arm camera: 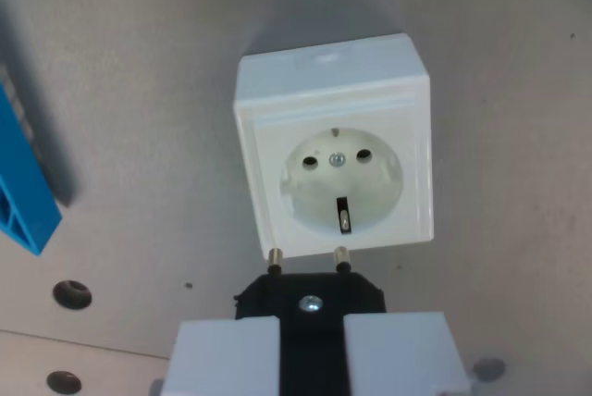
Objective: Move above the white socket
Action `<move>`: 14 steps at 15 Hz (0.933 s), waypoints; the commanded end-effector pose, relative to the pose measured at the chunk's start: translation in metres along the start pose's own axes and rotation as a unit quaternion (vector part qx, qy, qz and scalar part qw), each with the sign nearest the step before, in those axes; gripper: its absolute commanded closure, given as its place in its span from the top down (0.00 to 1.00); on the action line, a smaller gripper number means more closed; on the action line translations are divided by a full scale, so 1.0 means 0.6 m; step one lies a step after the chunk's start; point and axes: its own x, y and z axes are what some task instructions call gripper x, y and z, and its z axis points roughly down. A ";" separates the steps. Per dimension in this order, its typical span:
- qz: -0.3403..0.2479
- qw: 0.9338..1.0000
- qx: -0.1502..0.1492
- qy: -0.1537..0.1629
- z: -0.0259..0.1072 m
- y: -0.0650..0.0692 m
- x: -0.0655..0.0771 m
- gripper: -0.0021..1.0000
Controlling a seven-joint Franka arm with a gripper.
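tool (313, 359) clamps black plug (310, 299) | prongs near white socket (338, 160) edge, maybe touching

Pale grey-beige board (129, 91) with dark round holes (71, 294), a blue part (23, 202) at the wrist view's left.

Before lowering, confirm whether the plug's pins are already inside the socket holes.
No: the black plug's two pins end at the white socket's near edge, short of its holes.
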 end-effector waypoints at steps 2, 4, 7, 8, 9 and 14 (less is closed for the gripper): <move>-0.061 0.998 -0.020 0.010 0.020 0.015 0.008 0.00; -0.065 0.998 -0.020 0.007 0.027 0.017 0.009 0.00; -0.064 0.998 -0.021 0.004 0.037 0.021 0.012 0.00; -0.063 0.998 -0.021 0.003 0.039 0.023 0.012 0.00; -0.063 0.998 -0.021 0.003 0.042 0.024 0.013 0.00; -0.058 0.998 -0.022 0.002 0.049 0.026 0.014 0.00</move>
